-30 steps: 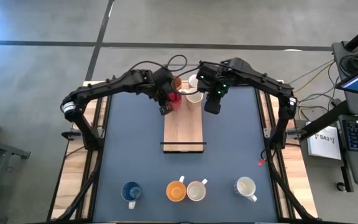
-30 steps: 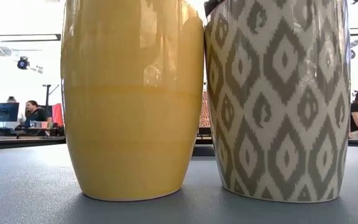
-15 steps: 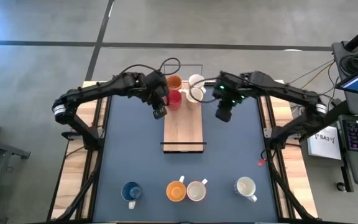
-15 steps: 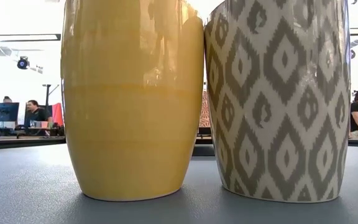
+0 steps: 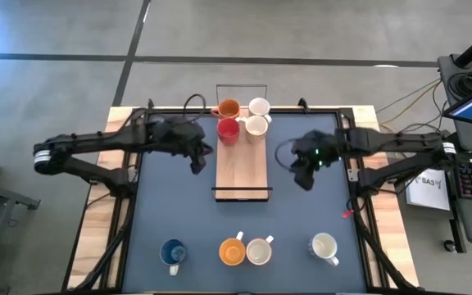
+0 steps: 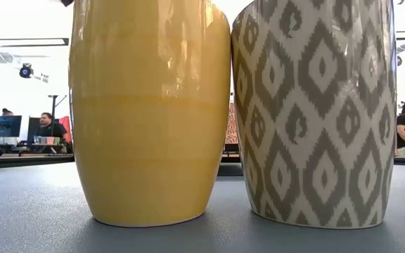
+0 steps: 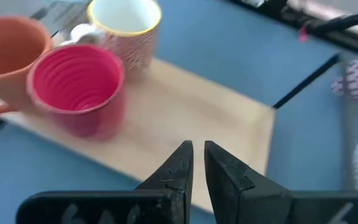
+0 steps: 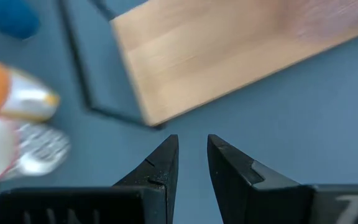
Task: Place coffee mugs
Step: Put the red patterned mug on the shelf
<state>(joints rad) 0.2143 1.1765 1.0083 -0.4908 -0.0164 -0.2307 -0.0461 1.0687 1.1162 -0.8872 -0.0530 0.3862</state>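
Observation:
Four mugs stand on their bases at the far end of a wooden board (image 5: 242,168): orange (image 5: 229,108), white (image 5: 259,106), red (image 5: 228,129) and cream (image 5: 256,125). Near the table's near edge stand a blue mug (image 5: 173,252), an orange one (image 5: 233,251) touching a patterned white one (image 5: 259,251), and a white one (image 5: 324,247). My left gripper (image 5: 197,164) hangs shut beside the board's left edge and holds nothing; its wrist view shows the red mug (image 7: 76,87). My right gripper (image 5: 304,176) hangs slightly open to the right of the board, also with nothing in it.
The board has a thin black rail at its near end (image 5: 241,193) and a wire frame behind its far end (image 5: 241,86). In the low view the orange mug (image 6: 150,112) and the patterned mug (image 6: 315,112) fill the picture. People sit in the room behind.
Both arms have drawn back from the mugs at the board's far end. The left gripper has moved toward the table's left and near edges, the right gripper toward its right and near edges. The four far mugs stand where they stood.

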